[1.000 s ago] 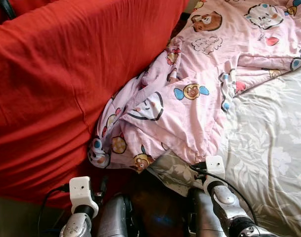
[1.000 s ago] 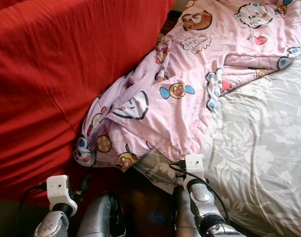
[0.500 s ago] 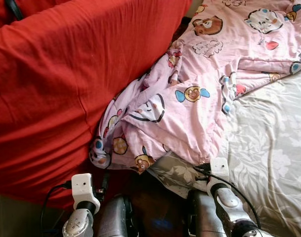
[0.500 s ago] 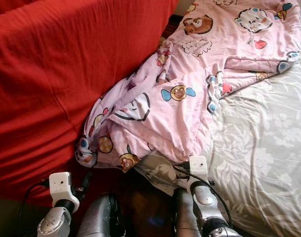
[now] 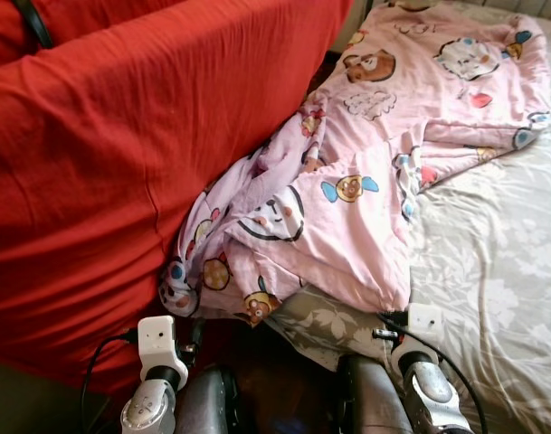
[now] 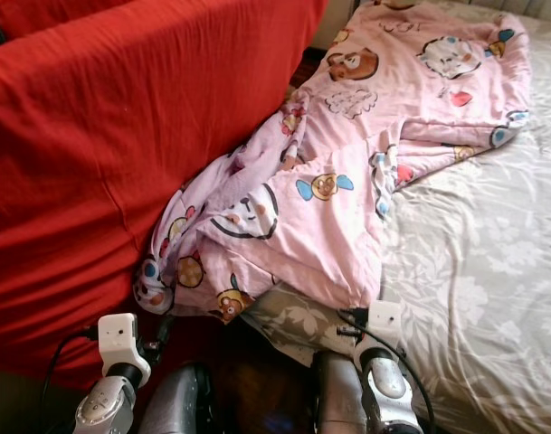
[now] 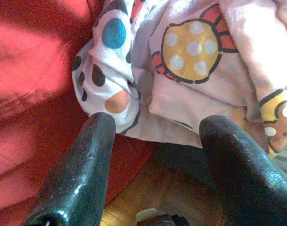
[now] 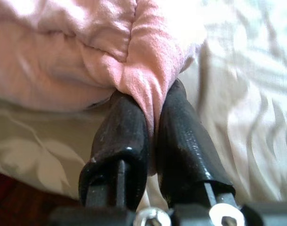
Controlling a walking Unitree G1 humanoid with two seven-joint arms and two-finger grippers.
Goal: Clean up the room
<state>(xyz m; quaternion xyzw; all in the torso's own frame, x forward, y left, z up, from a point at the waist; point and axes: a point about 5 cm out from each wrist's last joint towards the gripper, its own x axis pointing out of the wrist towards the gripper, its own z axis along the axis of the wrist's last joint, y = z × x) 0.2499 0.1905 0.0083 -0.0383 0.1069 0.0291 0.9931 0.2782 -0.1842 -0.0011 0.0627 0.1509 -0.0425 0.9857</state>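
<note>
Along the left runs a big red fabric cushion or cover (image 5: 103, 172), its cloth creased, with bare wooden floor (image 7: 148, 197) showing at its foot. Pressed against its edge lies the crumpled pink cartoon-print blanket (image 5: 347, 181), patterned with bears, sweets and round faces; it spreads from the red cloth across the upper part of the bed and bunches into folds at the near end, one corner hanging down over the bed's side. Under it, further right, is the pale grey floral bedsheet (image 5: 492, 298), wrinkled and in sunlight. Low down, the left pincer (image 7: 155, 136) hovers with its two black fingers (image 7: 86, 160) spread wide, holding nothing, their tips just short of the blanket's dangling spotted corner beside the red cloth. To the right, the right pincer (image 8: 152, 122) sits at the near edge of the bed, its fingers drawn in narrow and clamped on a thick fold of the pink blanket, with the floral sheet just beneath.
</note>
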